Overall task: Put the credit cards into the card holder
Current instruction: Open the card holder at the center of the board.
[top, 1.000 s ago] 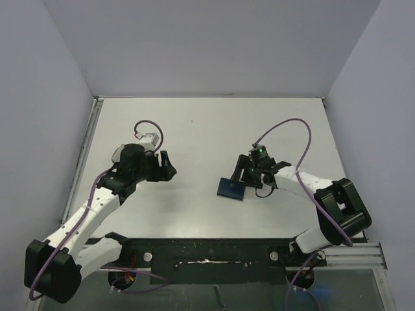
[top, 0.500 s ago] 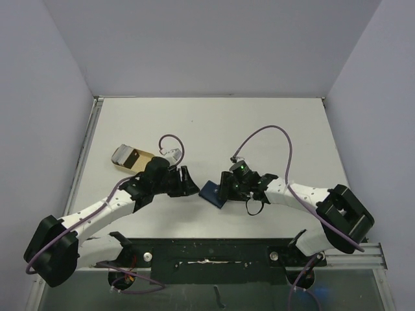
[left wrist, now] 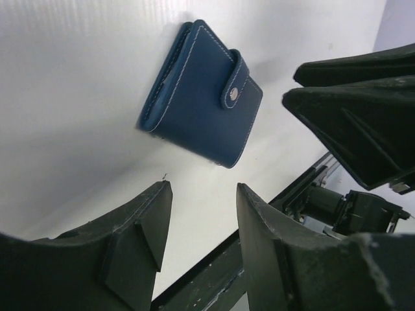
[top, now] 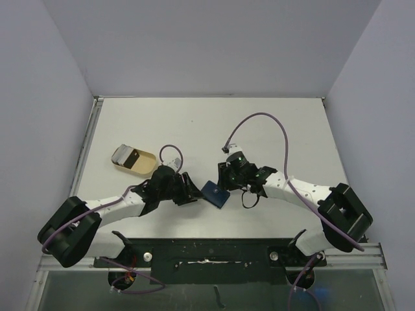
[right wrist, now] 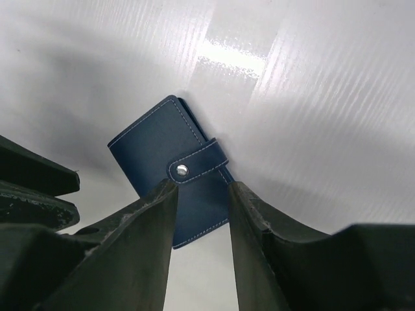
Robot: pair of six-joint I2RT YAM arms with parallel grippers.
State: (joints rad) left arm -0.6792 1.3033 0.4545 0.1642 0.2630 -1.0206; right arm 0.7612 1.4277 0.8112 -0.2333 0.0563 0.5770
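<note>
Since the earlier frame, both arms are swung inward and the card holder (left wrist: pixel 201 103) is shifted a little to the left on the counter (top: pixel 194 123). It lies snapped shut between the left tool (left wrist: pixel 202 191) and right tool (right wrist: pixel 202 188), both narrowed but empty. The credit cards (top: pixel 134 158) are left in the tray (top: pixel 150 167), so nothing is inserted yet.

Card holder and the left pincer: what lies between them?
Nothing: the left wrist view shows only bare white table between the closed card holder and the left pincer.

No text, label, brand, number or sign can be read in any view. The card holder (left wrist: pixel 194 110) carries only pale stitching and a plain metal snap. What lies in the tray (top: pixel 150 162) at the left is too small to show any print.
</note>
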